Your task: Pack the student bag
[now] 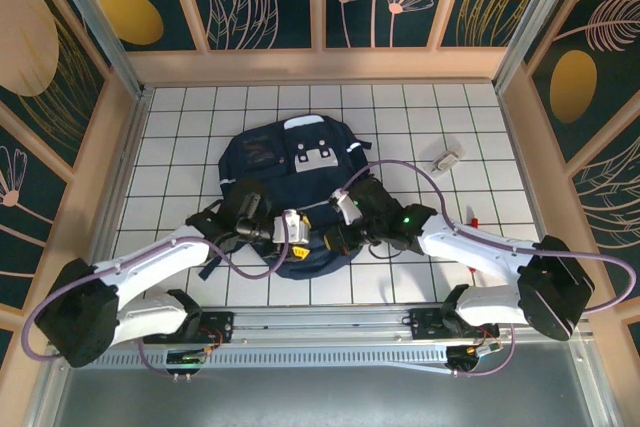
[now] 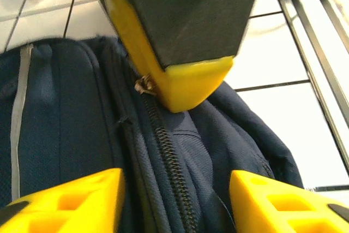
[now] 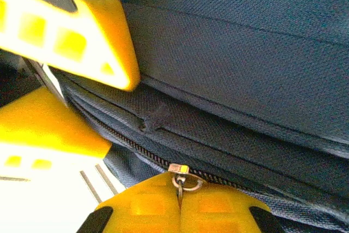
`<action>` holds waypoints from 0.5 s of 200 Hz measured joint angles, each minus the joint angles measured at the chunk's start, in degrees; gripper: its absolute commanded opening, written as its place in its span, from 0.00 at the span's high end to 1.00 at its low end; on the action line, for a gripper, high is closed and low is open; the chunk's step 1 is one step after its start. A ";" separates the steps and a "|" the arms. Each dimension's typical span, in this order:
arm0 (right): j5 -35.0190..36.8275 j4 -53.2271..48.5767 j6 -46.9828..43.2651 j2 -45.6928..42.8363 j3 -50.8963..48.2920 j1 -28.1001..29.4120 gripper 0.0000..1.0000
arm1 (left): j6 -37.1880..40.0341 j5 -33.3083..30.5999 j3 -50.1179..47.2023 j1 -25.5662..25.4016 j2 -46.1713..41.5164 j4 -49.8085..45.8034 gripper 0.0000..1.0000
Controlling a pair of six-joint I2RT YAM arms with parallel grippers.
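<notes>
The student bag (image 1: 285, 162) is lying flat in the middle of the tiled table (image 1: 180, 117), its lower end toward the near edge. The right gripper (image 3: 180, 195) is pinching the zipper pull (image 3: 180, 177) tight. The left gripper (image 2: 175, 184) is straddling the zipper (image 2: 169, 156), fingers spread, apparently gripping nothing.

The top camera is looking down from behind the arm bases (image 1: 195, 319) over the whole tiled table (image 1: 420, 117). Both wrist cameras are pressing close to the navy backpack (image 1: 270, 162), facing each other along its zipper (image 2: 169, 156), both catching the zipper pull (image 3: 179, 168).
</notes>
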 measured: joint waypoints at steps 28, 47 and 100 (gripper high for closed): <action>0.04 -0.59 -0.02 -1.18 -0.59 -0.72 1.00 | 0.48 -3.98 0.07 -1.01 1.62 1.77 1.00; 0.22 -1.90 -0.28 -2.23 -0.59 -1.90 1.00 | 1.31 -5.84 0.11 -1.38 1.03 2.38 1.00; 2.03 -7.08 -2.95 -5.84 -0.59 -14.69 1.00 | 4.87 -10.27 -1.36 -1.53 -7.78 0.07 1.00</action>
